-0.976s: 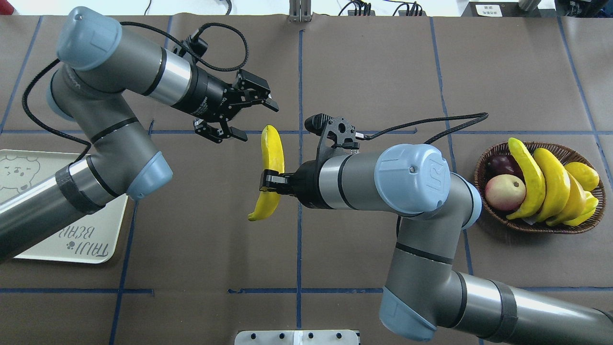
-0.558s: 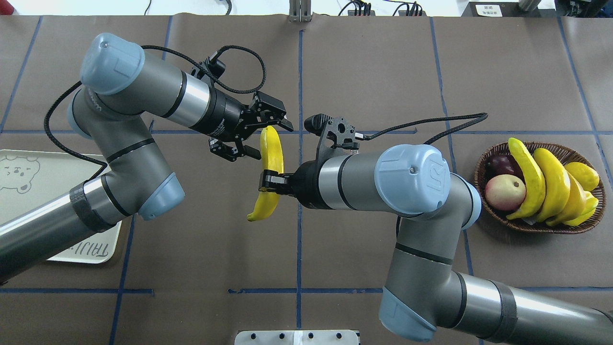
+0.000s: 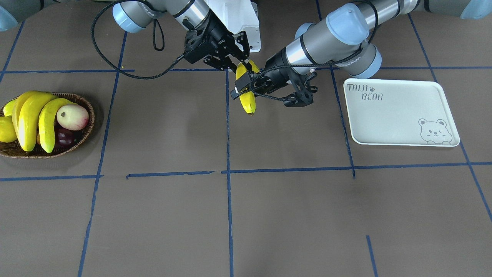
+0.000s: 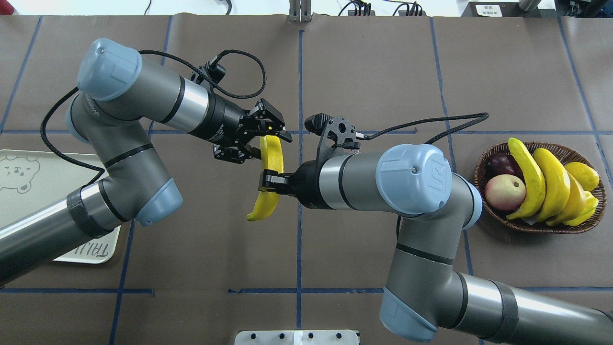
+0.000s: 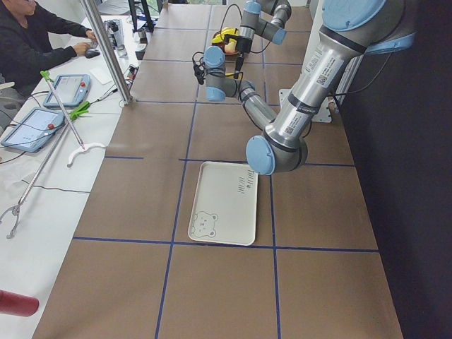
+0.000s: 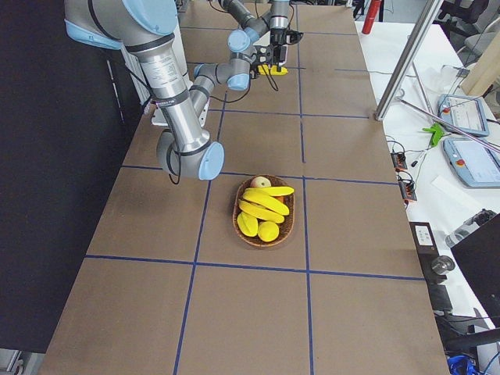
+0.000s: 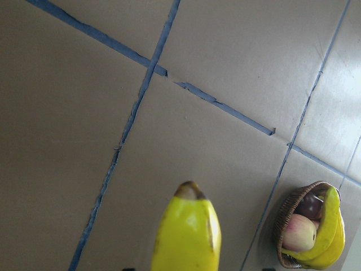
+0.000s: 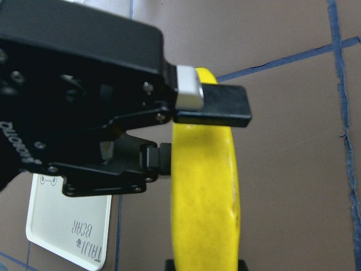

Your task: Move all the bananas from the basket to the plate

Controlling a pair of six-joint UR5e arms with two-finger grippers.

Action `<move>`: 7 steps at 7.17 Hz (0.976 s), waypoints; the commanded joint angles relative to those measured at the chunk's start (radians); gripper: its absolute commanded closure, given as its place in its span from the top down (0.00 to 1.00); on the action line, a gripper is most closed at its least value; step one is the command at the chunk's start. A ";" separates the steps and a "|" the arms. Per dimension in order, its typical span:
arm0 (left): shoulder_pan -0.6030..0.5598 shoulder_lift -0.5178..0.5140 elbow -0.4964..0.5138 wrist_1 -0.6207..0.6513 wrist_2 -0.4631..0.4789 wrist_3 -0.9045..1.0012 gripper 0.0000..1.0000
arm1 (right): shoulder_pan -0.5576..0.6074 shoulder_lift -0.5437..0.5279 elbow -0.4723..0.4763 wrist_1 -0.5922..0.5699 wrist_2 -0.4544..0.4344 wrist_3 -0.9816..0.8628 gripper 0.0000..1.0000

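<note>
A banana (image 4: 271, 155) is held in mid-air above the middle of the desk (image 4: 191, 268), well apart from both the basket (image 4: 550, 230) and the plate (image 3: 399, 111). It is pinched around its middle by the right tool (image 4: 269, 183), with its length running away from the robot and its near tip hanging lower. The far end of the fruit is flanked by the left tool (image 4: 266, 147), whose fingers are spread to either side of it; in the left wrist view the banana's dark tip is seen centred, with the desk and the basket beyond. Whether those fingers touch the peel cannot be told.

Three more bananas (image 4: 550, 182) are seen lying side by side in the wicker basket at the robot's right, leaned over a pink-and-cream round fruit (image 4: 503, 191), a dark purple fruit (image 4: 500, 165) and a plump yellow fruit (image 4: 584, 175). The white plate, printed with a bear face and "TAIJI BEAR", is laid flat at the robot's left and is partly covered by the left arm in the overhead view. The brown desk is marked off by blue tape lines.
</note>
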 commanded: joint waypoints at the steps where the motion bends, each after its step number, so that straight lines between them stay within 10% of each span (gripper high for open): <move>1: 0.000 0.008 -0.002 -0.002 0.001 0.000 0.00 | 0.001 0.000 0.005 0.002 0.000 0.011 0.69; 2: -0.001 0.010 -0.002 -0.001 0.000 0.000 0.00 | -0.001 0.000 0.005 0.002 0.001 0.026 1.00; 7: -0.127 0.141 -0.002 0.016 -0.044 0.075 0.00 | 0.035 -0.028 0.110 -0.088 0.004 0.027 1.00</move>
